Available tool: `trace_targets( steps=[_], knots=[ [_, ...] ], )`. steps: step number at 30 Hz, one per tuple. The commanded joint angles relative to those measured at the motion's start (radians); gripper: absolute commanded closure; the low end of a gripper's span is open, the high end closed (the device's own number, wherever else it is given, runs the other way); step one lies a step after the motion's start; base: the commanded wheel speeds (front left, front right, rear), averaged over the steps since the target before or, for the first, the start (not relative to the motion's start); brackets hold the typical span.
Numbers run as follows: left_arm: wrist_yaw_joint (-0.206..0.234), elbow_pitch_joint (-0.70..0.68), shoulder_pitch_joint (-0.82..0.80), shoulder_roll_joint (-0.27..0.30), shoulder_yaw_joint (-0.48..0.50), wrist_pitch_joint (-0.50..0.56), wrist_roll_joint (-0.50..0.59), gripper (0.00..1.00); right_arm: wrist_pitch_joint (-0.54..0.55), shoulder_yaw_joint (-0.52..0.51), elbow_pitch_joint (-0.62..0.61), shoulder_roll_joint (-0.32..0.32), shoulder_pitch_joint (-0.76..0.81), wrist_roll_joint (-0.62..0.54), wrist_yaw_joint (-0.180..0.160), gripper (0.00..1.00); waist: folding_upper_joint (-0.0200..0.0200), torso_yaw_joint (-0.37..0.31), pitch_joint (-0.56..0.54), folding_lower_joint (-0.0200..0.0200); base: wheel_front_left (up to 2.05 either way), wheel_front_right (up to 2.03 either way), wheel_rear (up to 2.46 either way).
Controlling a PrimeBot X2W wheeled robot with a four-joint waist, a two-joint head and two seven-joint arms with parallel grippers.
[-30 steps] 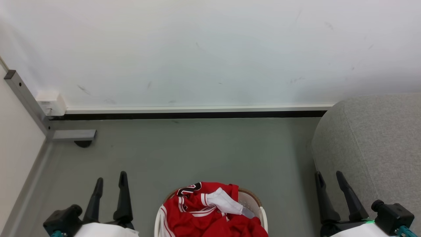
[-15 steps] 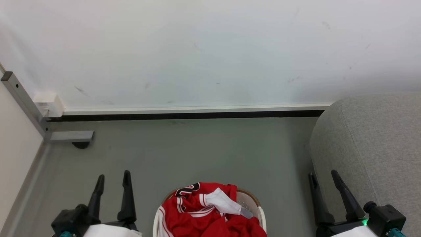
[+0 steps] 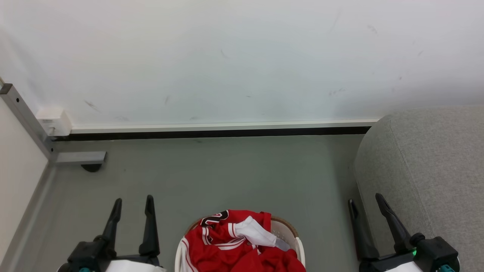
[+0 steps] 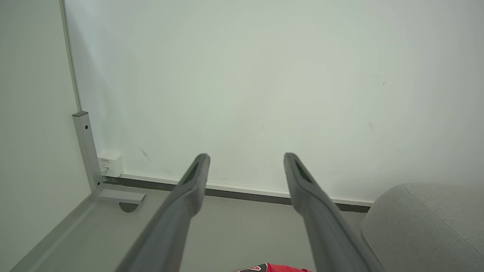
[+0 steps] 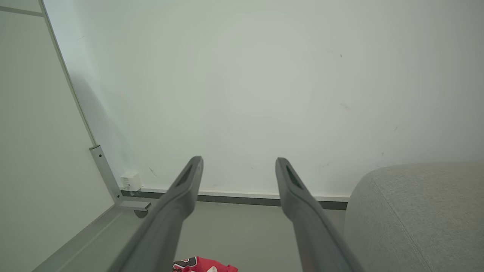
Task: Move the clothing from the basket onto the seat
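1. Black, long-fingered left gripper (image 3: 134, 199) at the lower left of the head view: fingers spread wide, nothing between them, aimed at the wall rather than at any cloth.
2. Matching black right gripper (image 3: 365, 199) at the lower right: likewise parted and empty, just beside the flank of the seat.
3. Low and centre between the two: red sports-jersey clothing with white stripes, black-and-white trim and a white patch (image 3: 234, 245), heaped in the oval white perforated plastic basket with a brown rim (image 3: 289, 228). Inward of both sets of fingertips, back toward the robot and lower; touching neither.
4. Nearer arm to the heap, by the head view: the left, though not by much. Nearer to the goal: the right.
5. Long axis of the basket: cannot tell, near half cut off by the frame edge. White patch slanting from the middle down toward the right.
6. Coming move, as a judgement: swing inward and down, tip the wrist over the heap, pinch a raised fold. Soft cloth, likely to trail and catch on the rim.
7. Right of the basket: large grey fabric-upholstered seat with rounded edges (image 3: 427, 162), no clothing on the visible part, bare floor between the two.
8. Beyond: smooth grey-green floor (image 3: 227, 170), scuffed white wall (image 3: 227, 56), pale skirting (image 3: 223, 125), grey metal post (image 3: 26, 121) with a small white box (image 3: 53, 121) in the left corner.
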Motion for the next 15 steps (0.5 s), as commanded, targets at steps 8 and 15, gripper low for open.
trace_targets(
  steps=[8,15],
  knots=[
    [0.011,-0.010,0.009,0.009,-0.005,-0.020,0.076,0.00,-0.020,0.007,-0.008,-0.004,0.003,-0.056,-0.002,0.00,-0.0001,-0.004,-0.003,-0.0001,0.00,0.00,0.00],
    [0.012,-0.011,0.012,0.009,-0.006,-0.026,0.093,0.00,-0.027,0.003,-0.011,-0.004,0.002,-0.064,-0.002,0.00,-0.0001,-0.008,-0.006,-0.0001,0.00,0.00,0.00]
  ],
)
